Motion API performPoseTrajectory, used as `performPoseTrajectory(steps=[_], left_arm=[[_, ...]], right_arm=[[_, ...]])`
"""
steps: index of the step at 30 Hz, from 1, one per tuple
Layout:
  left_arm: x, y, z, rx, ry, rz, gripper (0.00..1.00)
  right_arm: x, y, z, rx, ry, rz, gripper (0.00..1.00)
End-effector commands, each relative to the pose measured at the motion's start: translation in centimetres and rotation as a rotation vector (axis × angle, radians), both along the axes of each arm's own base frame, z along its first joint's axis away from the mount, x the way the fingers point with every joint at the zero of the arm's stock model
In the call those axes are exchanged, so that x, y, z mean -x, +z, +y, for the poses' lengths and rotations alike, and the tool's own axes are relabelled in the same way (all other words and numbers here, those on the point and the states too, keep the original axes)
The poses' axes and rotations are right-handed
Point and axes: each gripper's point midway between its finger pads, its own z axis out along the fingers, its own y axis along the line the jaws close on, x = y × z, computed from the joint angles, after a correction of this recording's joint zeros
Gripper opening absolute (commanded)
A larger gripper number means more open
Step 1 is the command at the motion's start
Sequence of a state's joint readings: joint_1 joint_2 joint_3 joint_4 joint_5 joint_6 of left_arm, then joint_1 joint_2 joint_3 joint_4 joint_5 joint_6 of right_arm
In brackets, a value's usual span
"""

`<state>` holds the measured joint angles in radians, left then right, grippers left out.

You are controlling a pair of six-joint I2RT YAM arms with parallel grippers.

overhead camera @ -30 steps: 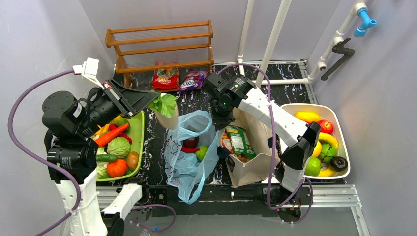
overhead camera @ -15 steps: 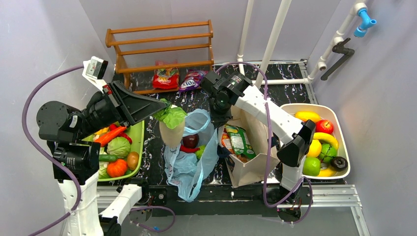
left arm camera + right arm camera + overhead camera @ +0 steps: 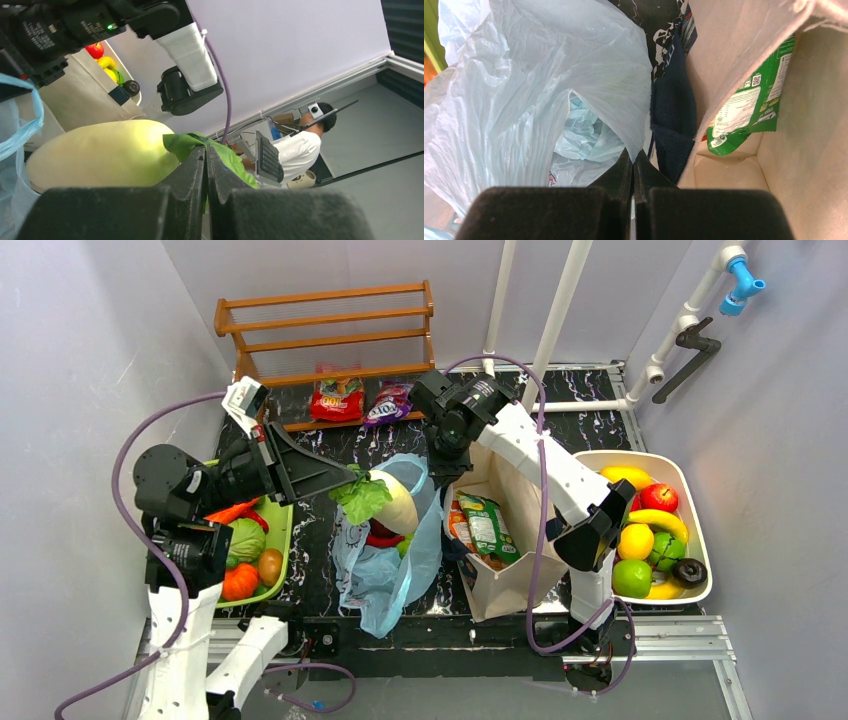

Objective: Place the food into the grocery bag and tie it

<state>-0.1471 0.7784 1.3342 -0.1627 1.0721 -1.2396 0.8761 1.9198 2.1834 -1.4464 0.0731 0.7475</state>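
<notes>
While the left gripper (image 3: 205, 160) pinches the leafy top of the long pale-cream radish (image 3: 400, 508), the root hangs over the open mouth of the thin light-blue translucent plastic grocery bag (image 3: 385, 585) — long axis left to right, blunt end toward the mouth. The right gripper (image 3: 633, 161), fingers pressed on the bag's far-right film, holds it open.
</notes>
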Motion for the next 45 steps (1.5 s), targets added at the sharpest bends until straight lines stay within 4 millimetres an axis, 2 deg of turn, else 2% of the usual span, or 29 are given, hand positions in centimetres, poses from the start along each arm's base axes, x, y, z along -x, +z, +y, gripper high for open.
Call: performPoseTrajectory(steps=[1,13,21,27,33,38,39,40,45], left_arm=[[0.4,-1.1,-0.1,0.001,-0.012,-0.017,0.0],[-2.7,-8.0,0.0,-0.07,0.074,0.042,0.0],[-4.3,-13.7,0.5,-0.165,0.147,0.097,0.0],[-4.8,-15.6,0.7,-0.193,0.177,0.103,0.0],[-6.0,-19.2,1.4,-0.269,0.245,0.163,0.0],[-6.5,-20.2,1.8,-0.295,0.278,0.172,0.01],[-6.7,-20.4,1.8,-0.303,0.284,0.177,0.03],[-6.8,-20.6,1.9,-0.311,0.29,0.182,0.12],[-7.1,-21.0,2.1,-0.338,0.301,0.201,0.69]], right_arm=[[-0.3,1.1,-0.3,-0.017,0.003,-0.015,0.01],[-0.1,0.2,-0.2,-0.018,0.009,0.011,0.01],[0.0,-0.4,0.1,-0.024,0.02,0.024,0.01],[-0.1,-0.8,0.3,-0.025,0.028,0.034,0.01],[-0.2,-0.9,0.4,-0.026,0.033,0.037,0.01],[-0.3,-1.2,0.2,-0.019,0.034,0.042,0.01],[-0.3,-1.2,0.2,-0.02,0.034,0.041,0.01],[-0.3,-1.2,0.2,-0.021,0.034,0.043,0.01],[-0.4,-1.3,0.2,-0.023,0.036,0.043,0.01]])
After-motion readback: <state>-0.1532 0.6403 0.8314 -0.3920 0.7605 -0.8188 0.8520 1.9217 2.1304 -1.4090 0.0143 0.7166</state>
